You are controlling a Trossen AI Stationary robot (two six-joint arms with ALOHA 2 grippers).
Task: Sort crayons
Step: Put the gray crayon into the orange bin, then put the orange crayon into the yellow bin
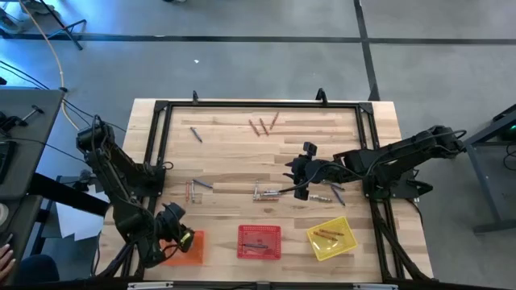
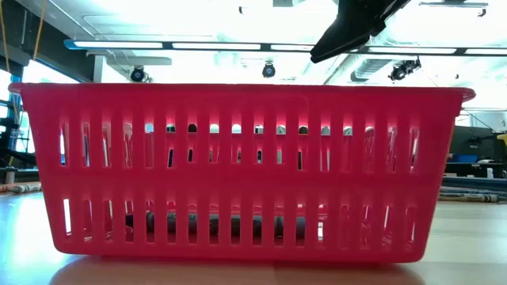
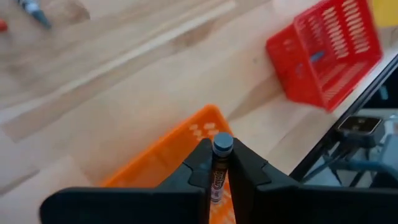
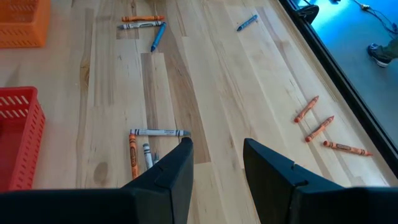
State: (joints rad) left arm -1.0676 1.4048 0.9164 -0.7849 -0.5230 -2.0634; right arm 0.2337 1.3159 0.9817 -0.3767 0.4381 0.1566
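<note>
- Orange basket (image 3: 168, 155) sits under left gripper (image 3: 219, 163); fingers grasp a grey crayon (image 3: 219, 163) upright, likely for dropping in.
- Right gripper (image 4: 214, 163) fingers spread above loose crayons (image 4: 146, 152) on table (image 4: 205, 81), probably lining up a pick.

The setting is a robotics lab or workshop. A wooden table (image 1: 266, 153) with a black metal frame (image 1: 161, 137) stands on a grey concrete floor (image 1: 242, 64) marked with dark tape lines. Above the table, the low view shows fluorescent strip lights (image 2: 206, 45) and exposed ducts (image 2: 380, 67). Beside the table, cables (image 1: 56, 56) and equipment stands (image 1: 492, 153) occupy the floor.
</note>
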